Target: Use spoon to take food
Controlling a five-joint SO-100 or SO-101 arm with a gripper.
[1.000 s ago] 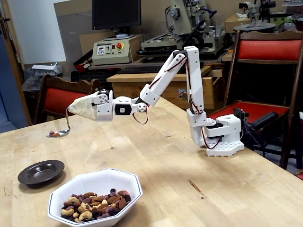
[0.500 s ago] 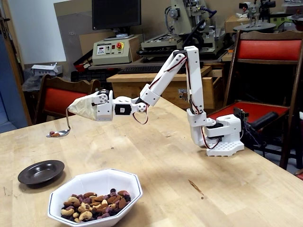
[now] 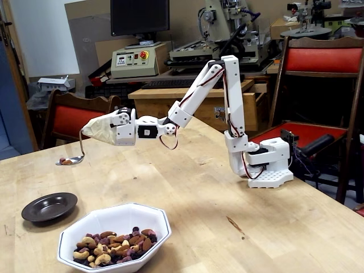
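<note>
My white arm reaches left across the wooden table, and its gripper, wrapped in tan tape, is shut on the thin bent handle of the silver spoon. The spoon's bowl hangs just above the tabletop and carries a few reddish-brown pieces of food. More of the food, cashews, brown nuts and dark dried fruit, fills a white octagonal bowl at the front. The spoon is held behind and left of that bowl, above and beyond the dark plate.
A small dark empty plate lies at the left front, below the spoon. The arm's base stands at the table's right. Red chairs and workshop machines sit behind the table.
</note>
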